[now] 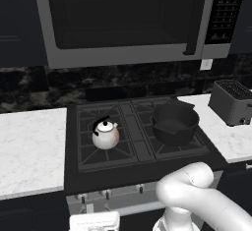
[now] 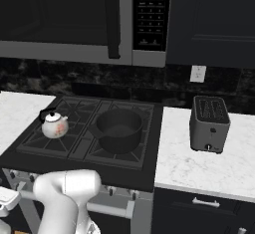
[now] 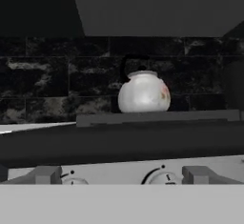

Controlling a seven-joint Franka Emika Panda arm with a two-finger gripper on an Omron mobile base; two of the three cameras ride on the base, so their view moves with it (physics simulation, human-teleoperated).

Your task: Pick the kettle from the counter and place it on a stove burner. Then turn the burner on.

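Low at the stove's front edge, the tool (image 1: pixel 94 221) hangs before the control knobs (image 3: pixel 161 178); whether it is spread or pressed together cannot be told. One white marble surface (image 1: pixel 29 146) lies left of the cooktop. One kettle (image 1: pixel 105 134) stands upright on the near left stove burner (image 1: pixel 106 149), with bare grate around it. One black pot (image 1: pixel 174 123) fills the right burners. One toaster (image 1: pixel 232 102) sits far right.
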